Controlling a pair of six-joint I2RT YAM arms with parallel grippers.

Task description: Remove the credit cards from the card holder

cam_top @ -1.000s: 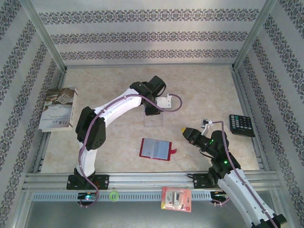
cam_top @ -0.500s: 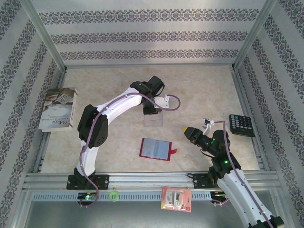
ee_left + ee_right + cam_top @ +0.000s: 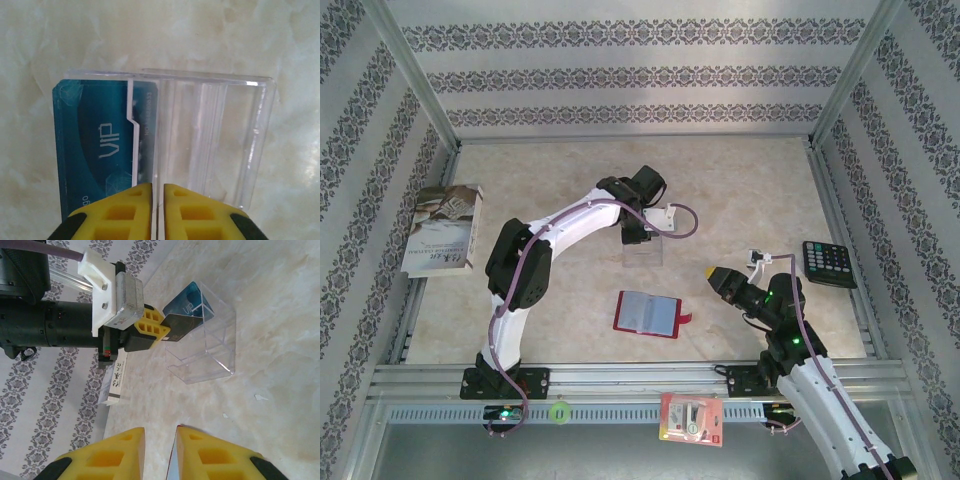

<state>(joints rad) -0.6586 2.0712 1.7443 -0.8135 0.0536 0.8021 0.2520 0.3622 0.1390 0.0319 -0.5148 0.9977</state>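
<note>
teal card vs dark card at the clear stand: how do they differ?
The teal card stands inside the clear stand, free of any gripper; the dark card is pinched in the left gripper at the stand. The teal card reads VIP; the dark card's face looks plain. Both are out of the red card holder.

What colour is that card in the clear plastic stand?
Teal-blue card with white VIP lettering; clearest in the left wrist view.

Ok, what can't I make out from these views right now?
Any cards in the card holder: top view, too small.
The dark card's face: right wrist view, part behind the left gripper, print too small.
The teal card's lower edge: left wrist view, hidden by the fingers.
</note>
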